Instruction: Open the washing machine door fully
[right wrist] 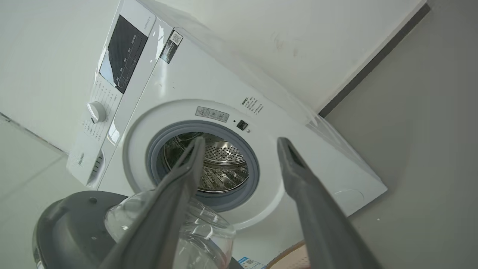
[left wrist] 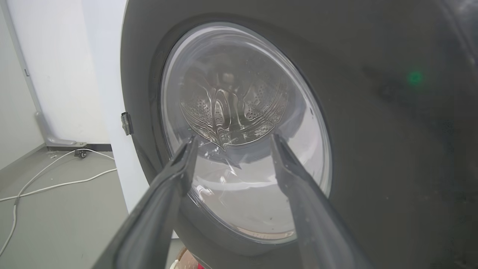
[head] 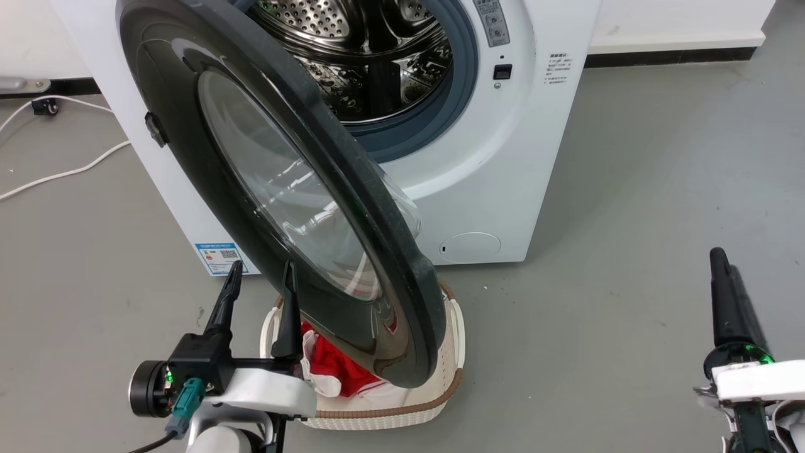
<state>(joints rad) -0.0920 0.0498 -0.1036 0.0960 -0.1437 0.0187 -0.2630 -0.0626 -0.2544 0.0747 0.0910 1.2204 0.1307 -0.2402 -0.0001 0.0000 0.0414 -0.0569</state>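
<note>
One washing machine [head: 503, 176], one washing machine door [head: 283, 189] swung out, one basket [head: 454, 333] on the floor; left gripper [head: 263, 267] and right gripper [right wrist: 241, 142] both have their fingers apart.

You are looking along the right gripper [right wrist: 241, 141], its two fingers spread apart with nothing between them. Past the tips, toward 12 o'clock, the washing machine [right wrist: 186, 86] sits tilted across your view. Its steel drum [right wrist: 224, 164] lies open inside a grey seal [right wrist: 254, 179]. The door [right wrist: 71, 228] stands swung clear at 8 o'clock, its glass bowl [right wrist: 209, 231] partly behind the finger on that side. A knob [right wrist: 96, 111] shows at 10 o'clock, a blue label [right wrist: 249, 262] at 6 o'clock and grey floor [right wrist: 429, 149] at 3 o'clock.
</note>
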